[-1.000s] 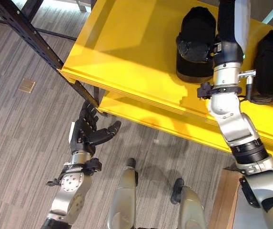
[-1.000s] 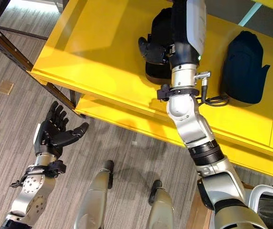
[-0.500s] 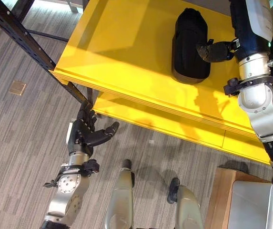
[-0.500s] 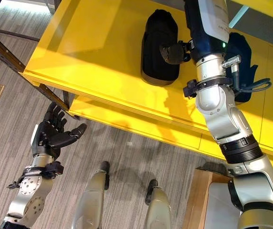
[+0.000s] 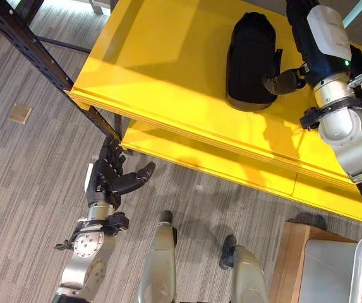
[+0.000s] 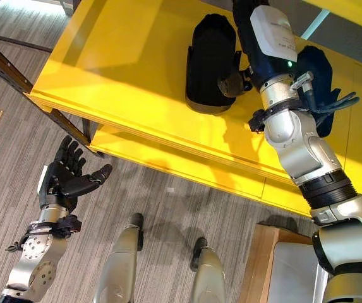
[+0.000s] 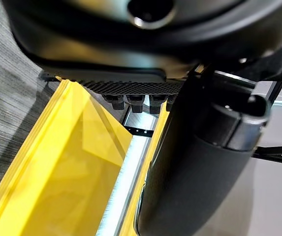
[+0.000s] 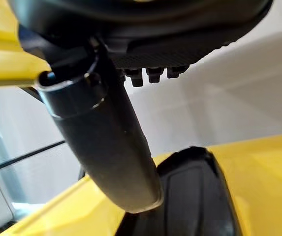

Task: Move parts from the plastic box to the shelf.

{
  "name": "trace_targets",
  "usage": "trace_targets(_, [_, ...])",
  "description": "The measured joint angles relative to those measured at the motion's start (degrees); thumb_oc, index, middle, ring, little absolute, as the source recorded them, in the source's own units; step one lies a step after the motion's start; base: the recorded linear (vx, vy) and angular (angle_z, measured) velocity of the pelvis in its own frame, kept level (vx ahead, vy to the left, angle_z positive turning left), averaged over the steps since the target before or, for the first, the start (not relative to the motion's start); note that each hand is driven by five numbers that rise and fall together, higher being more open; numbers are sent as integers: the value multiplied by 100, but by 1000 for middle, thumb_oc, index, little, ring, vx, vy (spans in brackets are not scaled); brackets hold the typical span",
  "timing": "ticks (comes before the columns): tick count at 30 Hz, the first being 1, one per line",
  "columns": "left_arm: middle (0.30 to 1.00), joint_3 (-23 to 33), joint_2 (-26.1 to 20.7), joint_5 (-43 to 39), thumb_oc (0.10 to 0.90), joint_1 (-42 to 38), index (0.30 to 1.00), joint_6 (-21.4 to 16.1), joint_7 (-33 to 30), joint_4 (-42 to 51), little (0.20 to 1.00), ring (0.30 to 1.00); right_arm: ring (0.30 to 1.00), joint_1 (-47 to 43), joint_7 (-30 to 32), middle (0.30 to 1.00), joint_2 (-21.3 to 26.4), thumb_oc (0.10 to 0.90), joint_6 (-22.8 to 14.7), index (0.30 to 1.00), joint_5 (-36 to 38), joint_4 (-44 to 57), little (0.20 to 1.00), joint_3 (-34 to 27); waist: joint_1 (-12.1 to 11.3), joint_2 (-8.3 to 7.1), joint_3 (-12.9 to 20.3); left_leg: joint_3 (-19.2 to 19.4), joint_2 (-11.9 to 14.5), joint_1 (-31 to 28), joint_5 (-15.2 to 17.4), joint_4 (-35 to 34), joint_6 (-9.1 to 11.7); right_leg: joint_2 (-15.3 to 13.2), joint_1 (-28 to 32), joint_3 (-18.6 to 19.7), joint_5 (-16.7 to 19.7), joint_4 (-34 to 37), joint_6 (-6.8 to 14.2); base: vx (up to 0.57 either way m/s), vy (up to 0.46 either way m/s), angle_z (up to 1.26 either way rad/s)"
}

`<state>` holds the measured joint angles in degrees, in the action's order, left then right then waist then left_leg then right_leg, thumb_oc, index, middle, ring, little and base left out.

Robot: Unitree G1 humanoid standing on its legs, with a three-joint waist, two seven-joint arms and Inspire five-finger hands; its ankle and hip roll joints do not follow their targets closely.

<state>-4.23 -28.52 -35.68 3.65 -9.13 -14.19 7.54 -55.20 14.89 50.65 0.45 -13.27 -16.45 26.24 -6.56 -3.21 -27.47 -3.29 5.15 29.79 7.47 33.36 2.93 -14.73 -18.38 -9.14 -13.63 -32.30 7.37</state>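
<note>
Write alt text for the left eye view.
The right hand reaches over the yellow shelf, its thumb beside a black part lying there. The left hand hangs open above the grey floor.

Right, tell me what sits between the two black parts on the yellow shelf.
The right hand and its forearm rise between the left black part and the right black part on the yellow shelf, seen in both eye views.
</note>
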Motion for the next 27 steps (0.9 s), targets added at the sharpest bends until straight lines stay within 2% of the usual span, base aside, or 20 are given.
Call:
trace_targets(10, [1000, 10, -6, 1, 900, -23, 1000, -4, -12, 1, 1000, 1000, 1000, -273, 9, 1000, -510, 900, 46, 1000, 32, -732, 1000, 71, -51, -13, -6, -16, -16, -9, -22, -74, 16, -11, 7, -36, 0, 38, 1, 0, 0, 0])
trace_targets(18, [1000, 11, -12, -1, 900, -36, 1000, -11, -15, 4, 1000, 1000, 1000, -768, 60, 1000, -758, 900, 192, 1000, 54, -1656, 1000, 297, -121, -9, -8, -20, -20, -14, -26, -77, 17, -17, 15, -45, 0, 40, 1, 0, 0, 0])
trace_targets(27, [1000, 14, -14, -2, 900, -30, 1000, -34, -21, 7, 1000, 1000, 1000, -1078, 80, 1000, -846, 900, 238, 1000, 56, -2053, 1000, 652, -165, -5, -11, -32, -35, -4, -28, -86, 17, -32, 21, -70, -1, 51, 0, 1, 0, 0])
